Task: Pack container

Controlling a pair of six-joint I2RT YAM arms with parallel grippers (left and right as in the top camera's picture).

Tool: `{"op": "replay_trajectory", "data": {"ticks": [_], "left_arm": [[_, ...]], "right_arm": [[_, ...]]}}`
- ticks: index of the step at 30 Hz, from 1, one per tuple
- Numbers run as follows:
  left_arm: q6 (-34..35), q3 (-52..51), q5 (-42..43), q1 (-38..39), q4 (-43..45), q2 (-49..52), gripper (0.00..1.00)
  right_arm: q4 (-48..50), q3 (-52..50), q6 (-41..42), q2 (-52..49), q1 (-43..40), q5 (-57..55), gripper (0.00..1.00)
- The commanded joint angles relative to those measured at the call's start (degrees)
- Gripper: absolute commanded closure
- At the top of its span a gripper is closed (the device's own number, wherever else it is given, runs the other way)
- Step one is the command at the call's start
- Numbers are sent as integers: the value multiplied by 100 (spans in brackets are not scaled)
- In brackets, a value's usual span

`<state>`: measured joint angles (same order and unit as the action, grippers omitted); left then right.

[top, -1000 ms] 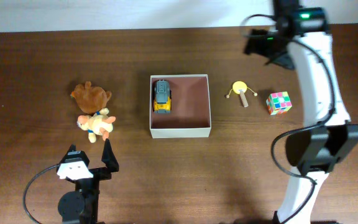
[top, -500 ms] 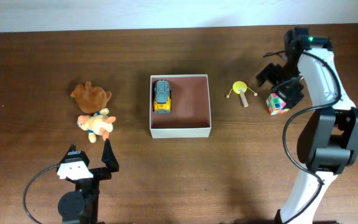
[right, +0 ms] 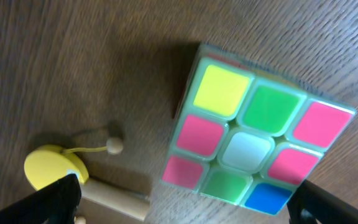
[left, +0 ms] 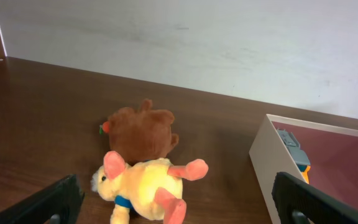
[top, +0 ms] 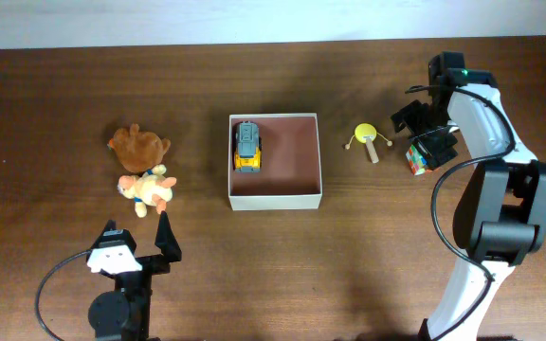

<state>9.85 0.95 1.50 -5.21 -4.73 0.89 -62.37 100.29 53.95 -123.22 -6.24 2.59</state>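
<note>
A dark brown wooden table (top: 45, 95) fills the overhead view, with a strip of white wall (top: 159, 19) along 12 o'clock. The container (top: 275, 201) sits at the centre, open side up. A toy truck (top: 245, 147) lies inside it against the wall at 9 o'clock. Well apart at 9 o'clock of the container, a brown plush (top: 138, 145) and a yellow plush (top: 147, 189) touch each other. At 3 o'clock lies a yellow drum toy (top: 366, 139), and past it a colour cube (top: 420, 159). The right gripper (top: 425, 137) hangs over the cube. The left gripper (top: 138, 235) sits at 7 o'clock of the container, its 2 fingers spread wide and empty.

From the left wrist, the wall (left: 229, 43) stands behind the table. The 2 plush toys lie ahead, the yellow plush (left: 145, 183) nearer. The container (left: 269, 158) is at 3 o'clock with the toy truck (left: 294, 152) inside. The left gripper (left: 179, 208) shows a finger in each lower corner, far apart.

From the right wrist, the table grain fills the background. The colour cube (right: 253, 143) lies partly under the right-hand finger of the right gripper (right: 188, 199), which does not touch it. The yellow drum toy (right: 51, 168) lies at 8 o'clock.
</note>
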Motion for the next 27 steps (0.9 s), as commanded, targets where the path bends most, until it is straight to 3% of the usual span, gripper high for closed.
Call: {"op": "replay_trajectory", "data": {"ticks": [1,9,17,22,27], "left_arm": [[-114,-39,24,-7,2,-48,1],[-114,-39,24,-7,2,-46,1],[-116,-39,24,-4,2,-48,1],[-114,-39,24,-4,2,-46,1],[-116,-39,24,-4,2,-48,1]], "right_arm": [[107,-98,247,7,-28,-315,1],[470,-452,153,4,-160,-402,1],[691,-560,-1307,4,-365,-612,1],[734,-560,-1351,4,-400,-610,0],[748,-640,-1303,2,-387,-608,7]]}}
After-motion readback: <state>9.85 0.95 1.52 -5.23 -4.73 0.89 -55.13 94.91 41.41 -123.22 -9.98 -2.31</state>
